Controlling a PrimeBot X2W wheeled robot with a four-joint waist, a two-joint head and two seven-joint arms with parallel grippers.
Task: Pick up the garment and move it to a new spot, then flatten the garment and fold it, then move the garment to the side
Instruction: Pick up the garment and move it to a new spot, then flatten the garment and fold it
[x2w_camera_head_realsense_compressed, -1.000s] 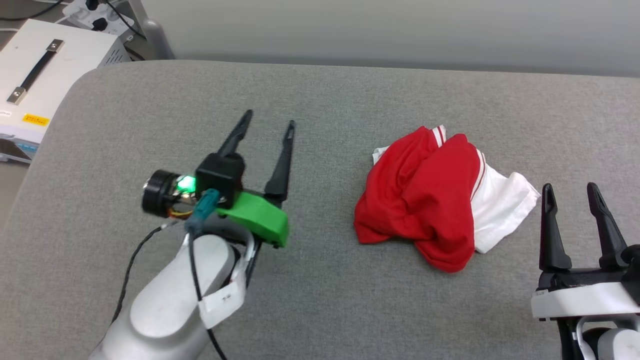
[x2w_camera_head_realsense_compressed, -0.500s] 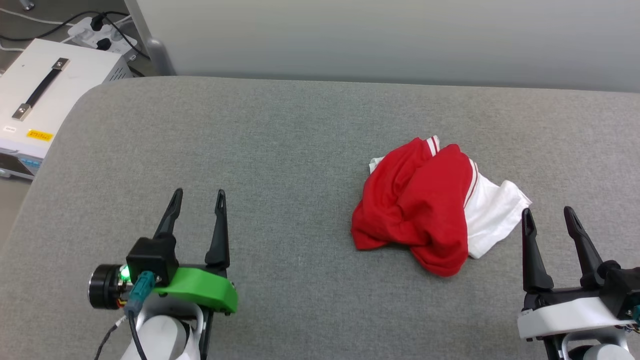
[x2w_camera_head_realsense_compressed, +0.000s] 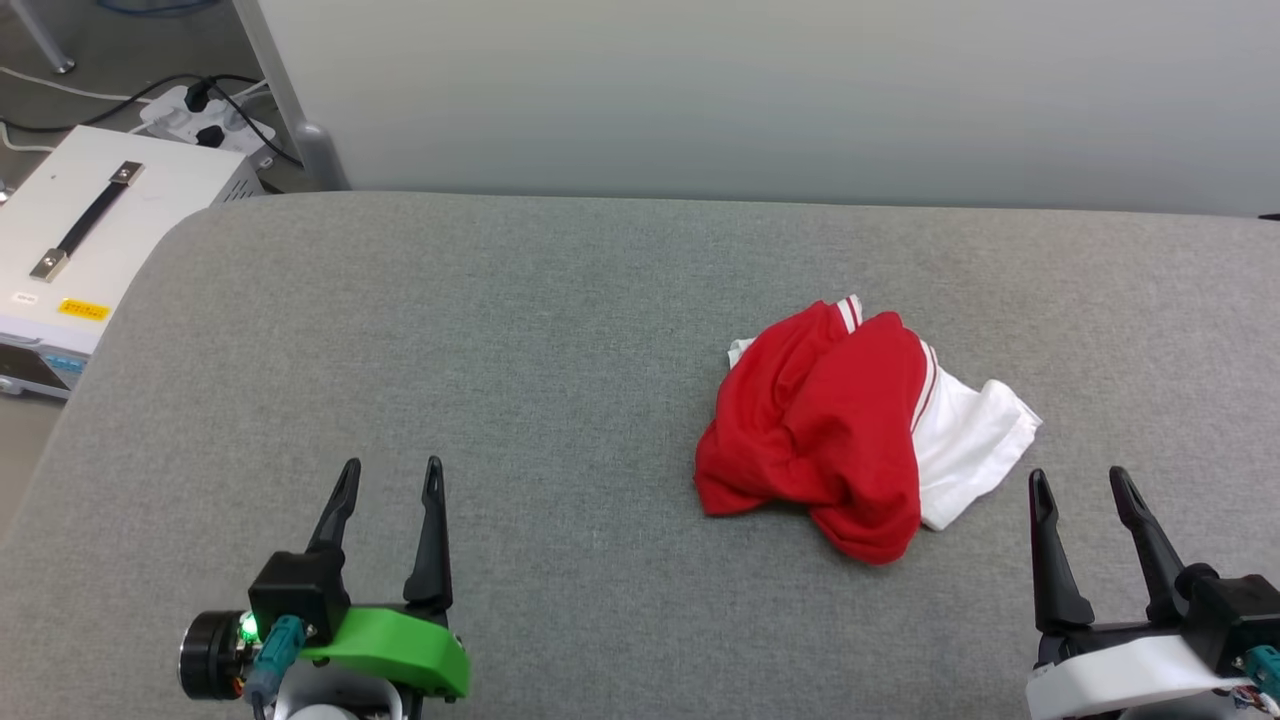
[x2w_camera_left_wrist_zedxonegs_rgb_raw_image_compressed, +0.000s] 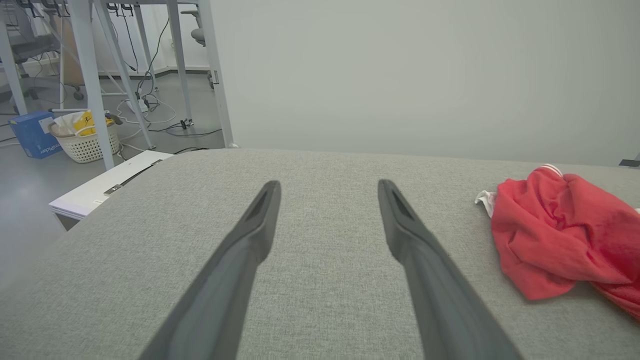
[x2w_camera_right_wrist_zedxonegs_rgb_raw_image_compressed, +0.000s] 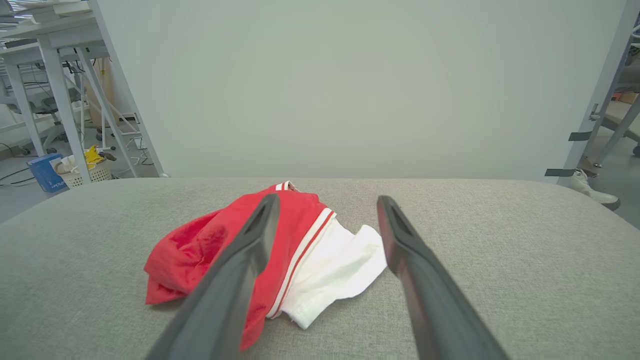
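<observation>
The garment (x2w_camera_head_realsense_compressed: 815, 430) lies crumpled on the grey table (x2w_camera_head_realsense_compressed: 480, 330), right of centre, untouched. The right gripper (x2w_camera_head_realsense_compressed: 1079, 478) sits near its white sleeve (x2w_camera_head_realsense_compressed: 975, 440), jaws wide and empty. The left gripper (x2w_camera_head_realsense_compressed: 392, 465), equally wide and empty, is well apart.

Left half: bare grey surface (x2w_camera_head_realsense_compressed: 520, 330) ran from the left gripper (x2w_camera_head_realsense_compressed: 390, 475) across to the garment (x2w_camera_head_realsense_compressed: 830, 430).
Obstacle: the crumpled garment lay near the right gripper (x2w_camera_head_realsense_compressed: 1082, 482), not touching it.
Far edge: a pale wall (x2w_camera_head_realsense_compressed: 760, 100) closed it off.
Left rim: a white box (x2w_camera_head_realsense_compressed: 100, 220) stood beyond.
</observation>
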